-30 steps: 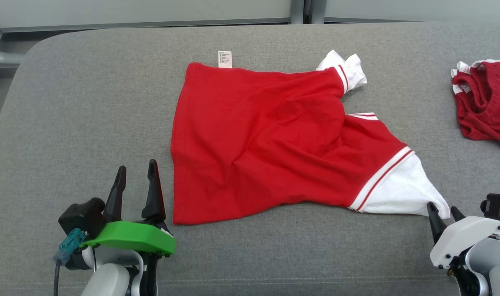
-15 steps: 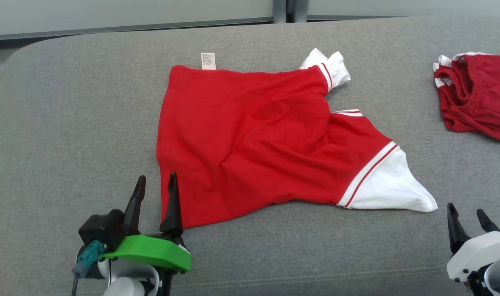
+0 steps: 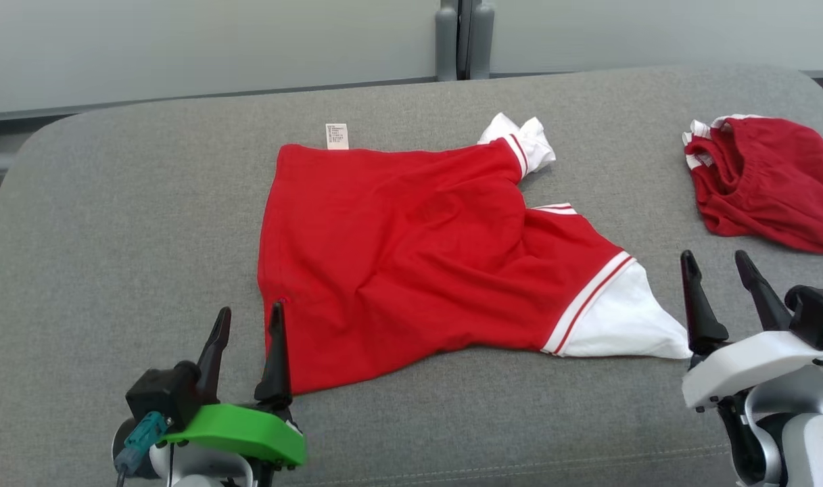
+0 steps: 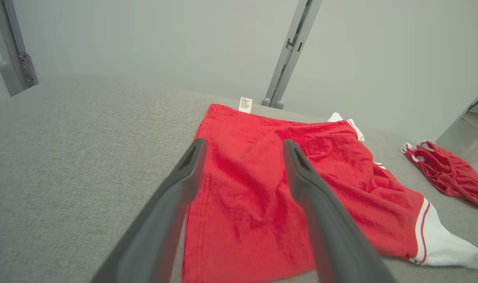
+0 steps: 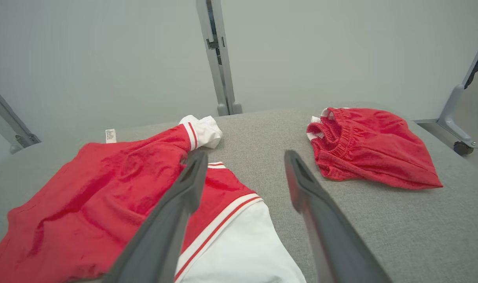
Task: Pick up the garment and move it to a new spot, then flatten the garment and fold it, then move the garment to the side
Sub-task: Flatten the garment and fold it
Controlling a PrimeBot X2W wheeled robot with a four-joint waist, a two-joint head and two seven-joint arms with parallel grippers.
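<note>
Lying spread and creased at the centre of the frame on the grey fabric surface [image 3: 113,223] is the red short-sleeved garment with white striped sleeves [image 3: 411,250]. Left gripper [image 3: 250,310], lower left: fingers [image 4: 172,204] wide apart, holding nothing; in the head view one fingertip overlaps the garment's lower-left hem, and contact cannot be told. Right gripper [image 3: 714,257], lower right: fingers [image 5: 317,212] wide apart, empty, just beside the white sleeve tip [image 3: 627,325]. A crumpled dark red garment [image 3: 769,182] lies upper right, well apart.

My grey table [image 3: 113,223] has a red and white shirt [image 3: 397,250] lying in the middle of the frame. Red shorts [image 3: 769,182] lie on it at the upper right.
</note>
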